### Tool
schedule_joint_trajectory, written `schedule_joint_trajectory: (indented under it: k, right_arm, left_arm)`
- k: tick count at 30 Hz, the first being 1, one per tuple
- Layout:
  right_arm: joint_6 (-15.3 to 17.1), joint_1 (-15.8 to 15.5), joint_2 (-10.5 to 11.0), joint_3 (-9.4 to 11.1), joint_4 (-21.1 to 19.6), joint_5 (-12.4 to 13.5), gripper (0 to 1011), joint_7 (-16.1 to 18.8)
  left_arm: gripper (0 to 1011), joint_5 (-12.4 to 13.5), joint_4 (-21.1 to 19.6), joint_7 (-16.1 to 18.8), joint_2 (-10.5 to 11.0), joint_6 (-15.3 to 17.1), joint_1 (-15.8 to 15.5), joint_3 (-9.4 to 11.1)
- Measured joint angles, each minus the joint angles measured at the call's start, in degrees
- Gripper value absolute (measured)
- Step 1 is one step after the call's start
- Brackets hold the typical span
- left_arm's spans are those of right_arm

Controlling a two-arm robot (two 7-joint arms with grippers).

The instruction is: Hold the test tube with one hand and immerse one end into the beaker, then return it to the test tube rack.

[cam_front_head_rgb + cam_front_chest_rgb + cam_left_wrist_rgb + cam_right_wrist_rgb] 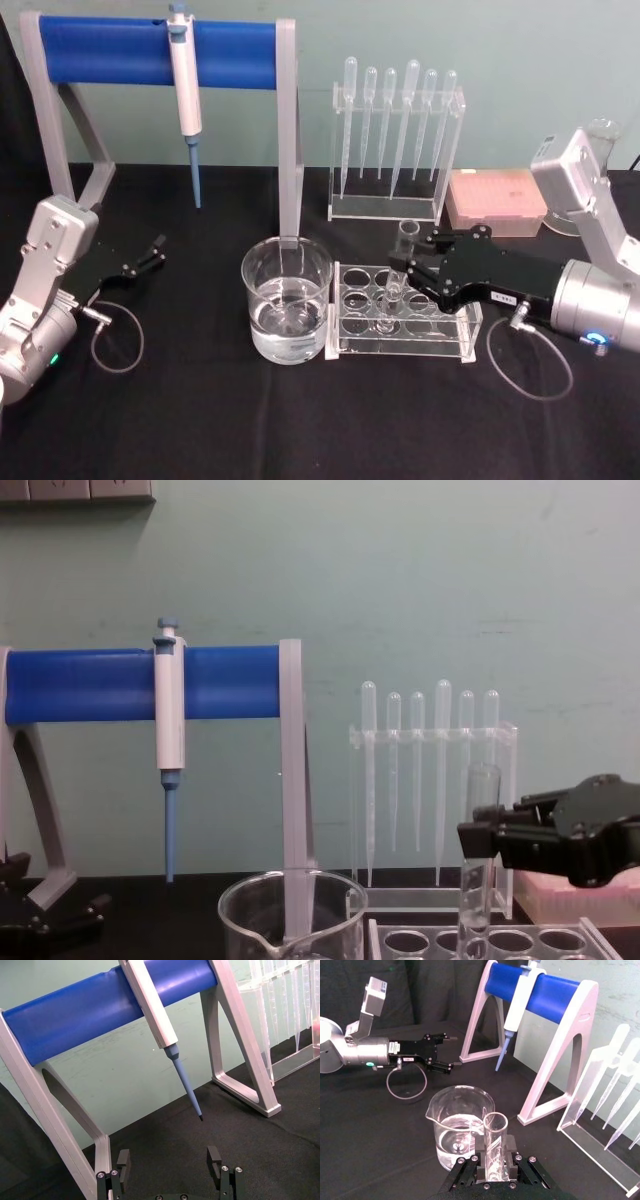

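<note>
Step in hand, judged: lowering the long clear glass test tube [398,272] back into the clear acrylic rack with round holes [402,322], after its dip in the wide clear glass beaker with pouring spout [286,300]. Advisable: lower straight down until the rounded bottom settles in the rack, keep the tube upright, then open the fingers and draw back without knocking the tube. Right black two-finger gripper [492,1160]: near the front right of the black table [200,430], closed narrow on the tube just below its flared rim, pads [511,1148] pressed to either side; tube upright, lower end within a rack hole near the rack's middle. Beaker: just left of the rack, about a third full of clear water, toward the table's front centre. Left black gripper [142,258]: idle near the left edge, well apart from the glassware, fingers spread wide, nothing between them. Farther back: blue-barrelled stand on grey legs [150,52] with a white-and-blue pipettor [186,95] hung on it; clear rack of frosted plastic pipettes [396,135]; pink tip box [497,200] at the far right.
</note>
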Motion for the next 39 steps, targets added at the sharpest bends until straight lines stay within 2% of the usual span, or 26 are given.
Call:
schedule_joint_trajectory:
  k: [14, 26, 29, 34, 39]
  right_arm:
    - [-0.5, -0.8, -1.6, 0.0, 1.6, -1.4, 231, 0.5]
    - [-0.5, -0.8, -1.5, 0.0, 1.6, -1.3, 249, 0.5]
    - [-0.5, -0.8, -1.5, 0.0, 1.5, -1.3, 362, 0.5]
    - [-0.5, -0.7, -1.5, 0.0, 1.5, -1.3, 489, 0.5]
    - [-0.9, -1.0, -1.4, 0.5, 0.7, -1.0, 682, 0.6]
  left_arm:
    - [1000, 0.0, 0.0, 0.0, 0.0, 0.0, 0.0, 0.0]
    - [1000, 0.0, 0.0, 0.0, 0.0, 0.0, 0.0, 0.0]
    - [1000, 0.0, 0.0, 0.0, 0.0, 0.0, 0.0, 0.0]
    - [1000, 0.0, 0.0, 0.0, 0.0, 0.0, 0.0, 0.0]
    - [1000, 0.0, 0.0, 0.0, 0.0, 0.0, 0.0, 0.0]
